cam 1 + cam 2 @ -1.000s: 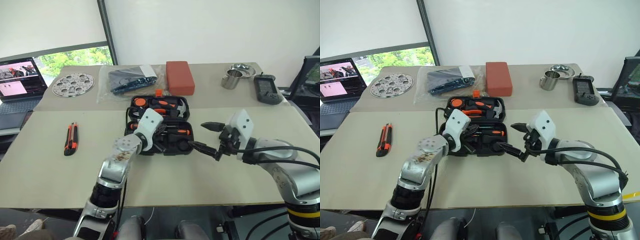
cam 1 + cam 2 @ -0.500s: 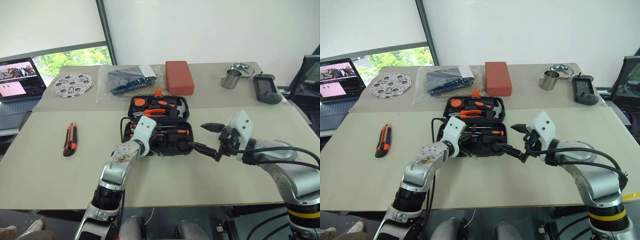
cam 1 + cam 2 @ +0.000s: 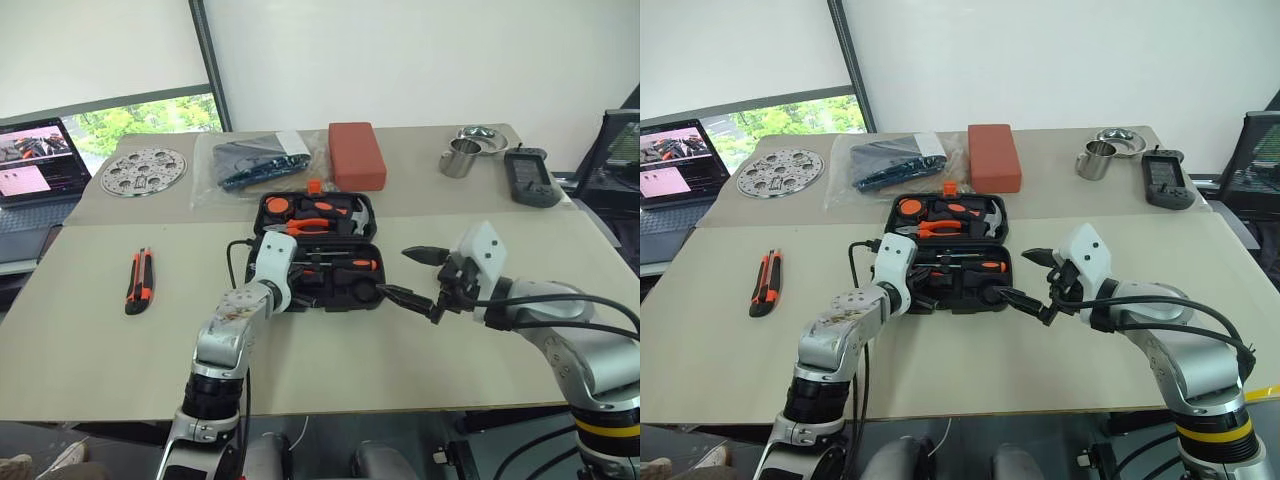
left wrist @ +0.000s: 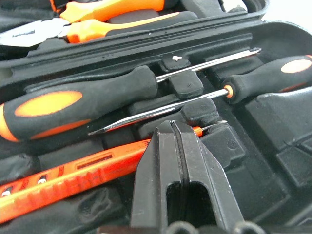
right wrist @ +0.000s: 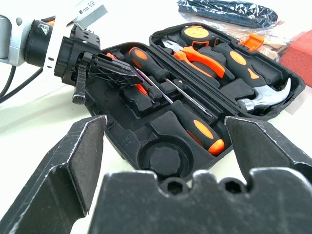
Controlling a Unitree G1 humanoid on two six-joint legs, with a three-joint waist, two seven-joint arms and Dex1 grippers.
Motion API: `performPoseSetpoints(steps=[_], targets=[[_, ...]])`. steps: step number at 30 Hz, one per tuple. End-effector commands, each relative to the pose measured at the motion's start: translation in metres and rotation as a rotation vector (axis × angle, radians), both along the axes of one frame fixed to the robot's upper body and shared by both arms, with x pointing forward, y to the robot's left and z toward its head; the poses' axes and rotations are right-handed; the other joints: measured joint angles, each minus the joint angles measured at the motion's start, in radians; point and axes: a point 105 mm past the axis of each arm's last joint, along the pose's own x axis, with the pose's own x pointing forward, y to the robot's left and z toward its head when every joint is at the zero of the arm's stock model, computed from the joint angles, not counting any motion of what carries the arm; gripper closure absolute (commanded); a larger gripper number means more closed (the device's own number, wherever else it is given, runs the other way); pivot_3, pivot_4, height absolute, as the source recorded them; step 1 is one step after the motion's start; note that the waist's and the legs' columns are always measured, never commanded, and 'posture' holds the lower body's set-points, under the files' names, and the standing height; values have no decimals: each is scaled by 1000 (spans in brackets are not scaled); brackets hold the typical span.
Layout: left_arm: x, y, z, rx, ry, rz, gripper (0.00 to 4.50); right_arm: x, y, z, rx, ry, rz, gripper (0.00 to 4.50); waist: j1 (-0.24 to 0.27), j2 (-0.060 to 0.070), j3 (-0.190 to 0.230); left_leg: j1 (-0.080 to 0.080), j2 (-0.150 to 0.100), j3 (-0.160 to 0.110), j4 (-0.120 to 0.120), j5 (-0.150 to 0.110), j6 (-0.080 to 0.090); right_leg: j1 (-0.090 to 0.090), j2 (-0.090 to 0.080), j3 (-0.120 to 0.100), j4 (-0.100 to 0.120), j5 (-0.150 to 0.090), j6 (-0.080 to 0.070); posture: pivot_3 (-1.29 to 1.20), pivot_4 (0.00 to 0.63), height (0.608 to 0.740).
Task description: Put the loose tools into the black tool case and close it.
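Left jaws together, right jaws apart

The left gripper (image 4: 178,141) covers part of the orange pen-like tool (image 4: 73,178) in the black tool case (image 5: 146,141), hiding some of its orange body. The case's left end sits behind the left arm in the head views. The contents of the clear bag (image 3: 255,160) are too small to identify.

laptop (image 3: 35,160), red block (image 3: 357,155), steel cup (image 3: 459,158)
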Motion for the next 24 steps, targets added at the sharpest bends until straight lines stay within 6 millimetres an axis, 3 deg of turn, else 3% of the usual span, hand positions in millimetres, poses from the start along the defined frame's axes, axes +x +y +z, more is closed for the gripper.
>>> performPoseSetpoints(steps=[1, 10, 20, 24], targets=[[-5, 21, -18, 34, 94, 101, 4489, -1, 1, 10, 8, -41, 13, 0, -1, 0, 0, 0, 0, 0, 0, 0, 0, 0, 0, 0, 0, 0, 0, 0, 150, 740], [-10, 28, -31, -57, 208, 194, 4489, -1, 2, 10, 6, -42, 13, 0, -8, -1, 1, 7, 0, 0, -2, 0, 0, 8, 0, 0, -3, -1, 1, 0, 150, 740], [-2, 21, 25, -7, -132, 42, 4489, -1, 2, 9, 8, -44, 9, 0, -19, -2, 2, 8, 0, -1, -3, -1, 0, 9, -1, 0, -5, -1, 1, 0, 150, 740], [-1, 22, 37, -45, -212, 39, 4489, -2, 3, 9, 10, -42, 12, 0, -7, -2, 2, 6, 0, -1, -3, -1, 1, 9, -4, -1, -6, -1, 1, 0, 150, 740]])
